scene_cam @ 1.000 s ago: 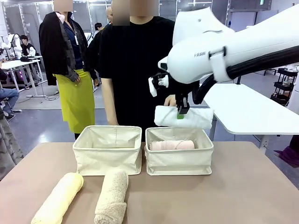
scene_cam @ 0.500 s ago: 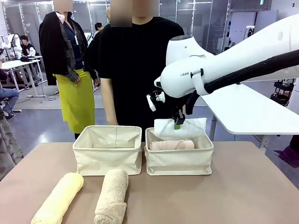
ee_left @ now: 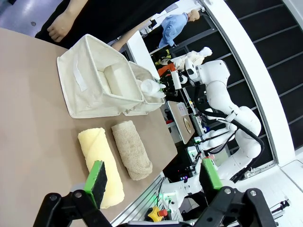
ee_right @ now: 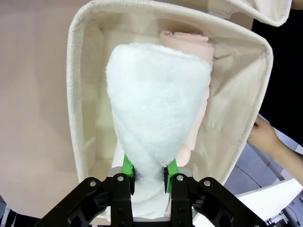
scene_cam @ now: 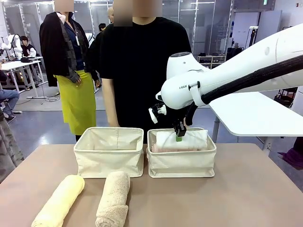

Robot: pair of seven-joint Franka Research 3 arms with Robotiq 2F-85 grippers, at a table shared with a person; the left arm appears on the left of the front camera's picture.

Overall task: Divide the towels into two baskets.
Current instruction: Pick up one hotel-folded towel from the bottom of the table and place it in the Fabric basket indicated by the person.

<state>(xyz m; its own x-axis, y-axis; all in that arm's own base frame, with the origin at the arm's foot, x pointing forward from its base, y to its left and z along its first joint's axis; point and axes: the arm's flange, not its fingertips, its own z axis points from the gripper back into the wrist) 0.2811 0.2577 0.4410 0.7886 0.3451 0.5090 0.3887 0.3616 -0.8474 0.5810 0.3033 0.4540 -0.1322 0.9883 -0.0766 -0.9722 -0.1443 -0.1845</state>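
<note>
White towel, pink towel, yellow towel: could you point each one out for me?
white towel (ee_right: 158, 109), right wrist view, middle of the roll.
pink towel (ee_right: 189, 41), right wrist view, its uncovered end.
yellow towel (scene_cam: 59, 201), front view, middle of the roll.

- Front view faces across the table (scene_cam: 246, 189) toward the person (scene_cam: 137, 71) at its far edge.
- Left wrist view, rolled, looks over that table from farther off.
- Right wrist view looks down, close, into the right basket (ee_right: 76, 94), shared by all.
</note>
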